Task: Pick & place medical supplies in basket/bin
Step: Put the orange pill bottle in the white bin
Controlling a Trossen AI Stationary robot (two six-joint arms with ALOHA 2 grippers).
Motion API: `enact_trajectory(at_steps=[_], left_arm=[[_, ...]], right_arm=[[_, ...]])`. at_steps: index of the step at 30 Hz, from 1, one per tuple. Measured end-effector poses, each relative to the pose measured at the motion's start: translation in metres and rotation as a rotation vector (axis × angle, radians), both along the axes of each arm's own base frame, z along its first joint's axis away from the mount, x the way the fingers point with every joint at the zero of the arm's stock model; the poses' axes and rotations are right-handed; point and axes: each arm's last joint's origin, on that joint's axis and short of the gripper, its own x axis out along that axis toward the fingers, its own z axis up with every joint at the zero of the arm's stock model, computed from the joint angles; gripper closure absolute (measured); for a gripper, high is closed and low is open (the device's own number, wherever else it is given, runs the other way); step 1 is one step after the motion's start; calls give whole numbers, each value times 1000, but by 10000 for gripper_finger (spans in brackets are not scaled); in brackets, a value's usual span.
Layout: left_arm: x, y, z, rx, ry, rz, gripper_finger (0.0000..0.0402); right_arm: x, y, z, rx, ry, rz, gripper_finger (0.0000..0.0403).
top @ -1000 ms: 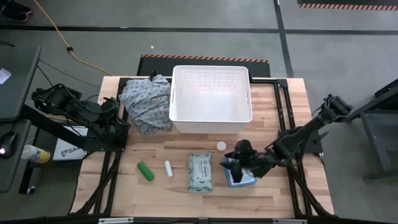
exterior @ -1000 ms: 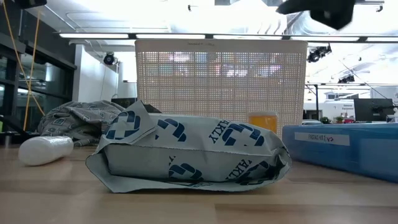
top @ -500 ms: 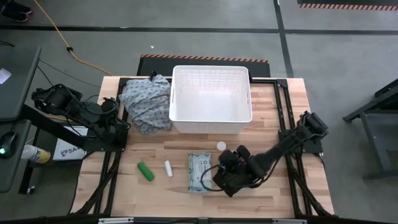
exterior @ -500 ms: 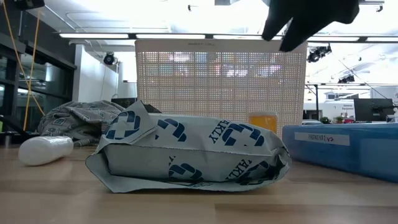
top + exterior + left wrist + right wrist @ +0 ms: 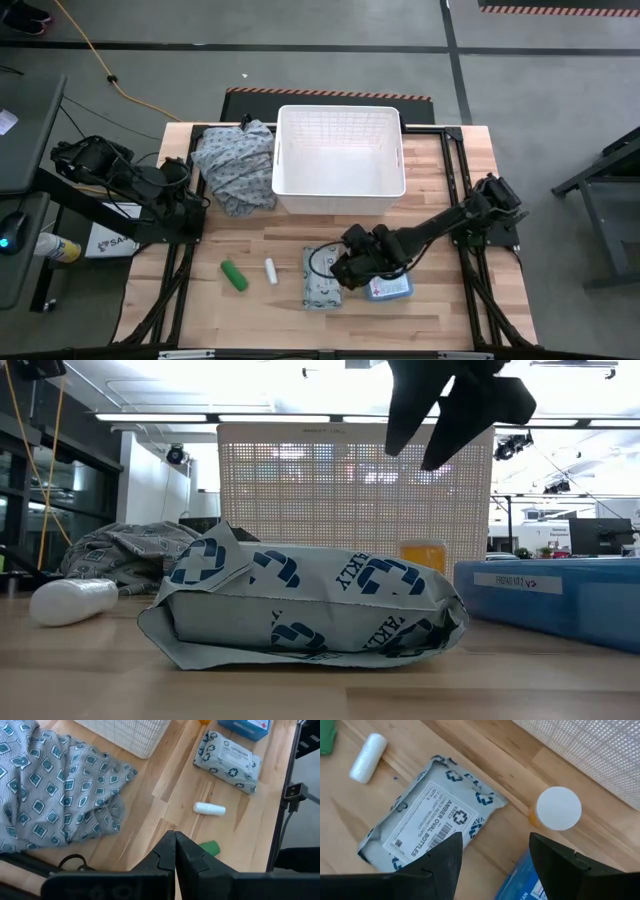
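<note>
Hovering low over the grey-white flat wipes pack [image 5: 322, 276], the right gripper [image 5: 338, 270] has its 2 fingers spread, seemingly holding nothing. Left gripper [image 5: 175, 851] sits pressed together by the grey patterned cloth heap [image 5: 234, 164]. White grid-walled plastic basket [image 5: 340, 190] is just beyond.

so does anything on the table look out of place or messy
Only the crumpled grey patterned cloth heap, slumped against the large white plastic basket's left wall; it isn't a medical supply. The rest lies intact on the wood, nothing spilled.
</note>
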Motion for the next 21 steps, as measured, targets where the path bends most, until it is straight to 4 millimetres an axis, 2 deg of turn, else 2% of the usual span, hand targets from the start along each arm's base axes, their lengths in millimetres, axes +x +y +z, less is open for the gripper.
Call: enact_trajectory(at_steps=[9,16,21], left_arm=[[-1,0,-1,5,12,0,362],[-3,1,-2,13,33,0,362],[-3,1,-2,15,36,0,362]], right_arm=[[5,-11,0,29,13,-25,183],[5,-9,-1,125,45,6,183],[5,-8,-1,134,40,8,183]])
